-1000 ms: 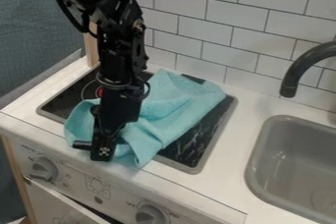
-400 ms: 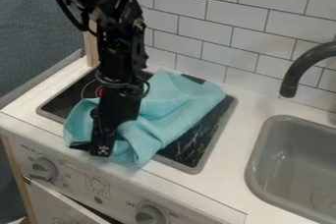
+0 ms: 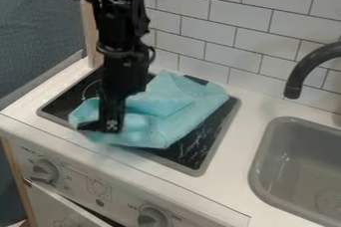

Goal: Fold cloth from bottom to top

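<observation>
The black gripper (image 3: 101, 127) hangs over the front left of the stovetop, its fingertips shut on the near left edge of the cloth. The light blue cloth (image 3: 174, 105) lies rumpled and slanted across the black stovetop, its far corner towards the tiled wall. Its near edge is gathered and raised around the gripper, and the forearm hides part of its left side.
Behind the stovetop (image 3: 205, 146) stands the white tiled wall (image 3: 223, 39). To the right are the grey sink (image 3: 293, 171) and the dark faucet (image 3: 311, 69). Knobs (image 3: 44, 171) line the front panel below the counter edge.
The gripper has risen and moved back from the counter's front edge. The cloth's near edge has come up and back with it, off the counter's front strip.
</observation>
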Controlling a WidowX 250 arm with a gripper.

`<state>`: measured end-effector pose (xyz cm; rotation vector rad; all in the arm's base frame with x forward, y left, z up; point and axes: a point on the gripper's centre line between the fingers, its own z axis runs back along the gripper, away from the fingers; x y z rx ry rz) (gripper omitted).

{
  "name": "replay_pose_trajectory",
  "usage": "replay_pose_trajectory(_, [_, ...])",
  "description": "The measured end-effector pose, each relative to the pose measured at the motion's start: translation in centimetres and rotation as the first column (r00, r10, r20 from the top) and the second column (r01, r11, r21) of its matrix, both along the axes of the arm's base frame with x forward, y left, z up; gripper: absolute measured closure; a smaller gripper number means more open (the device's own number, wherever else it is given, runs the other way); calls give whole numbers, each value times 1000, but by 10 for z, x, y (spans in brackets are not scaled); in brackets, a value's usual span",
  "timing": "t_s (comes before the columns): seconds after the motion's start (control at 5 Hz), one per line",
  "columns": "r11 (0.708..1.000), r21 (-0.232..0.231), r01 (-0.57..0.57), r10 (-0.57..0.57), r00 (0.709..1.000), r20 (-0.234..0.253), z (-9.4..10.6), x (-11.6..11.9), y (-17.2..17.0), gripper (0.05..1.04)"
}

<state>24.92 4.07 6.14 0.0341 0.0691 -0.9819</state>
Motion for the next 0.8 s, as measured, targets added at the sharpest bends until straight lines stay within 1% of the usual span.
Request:
replay_pose_trajectory(0.2, [999, -43, 1, 0, 999, 32, 18, 15, -5, 1020])
replay_pose_trajectory(0.4, [997, -71, -13, 19, 996, 83, 38, 36, -8, 1020])
replay_pose_trajectory(0.6, [997, -72, -28, 34, 996, 81, 41, 59, -9, 1020])
replay_pose_trajectory(0.8, [997, -60, -57, 60, 997, 48, 30, 81, -8, 1020])
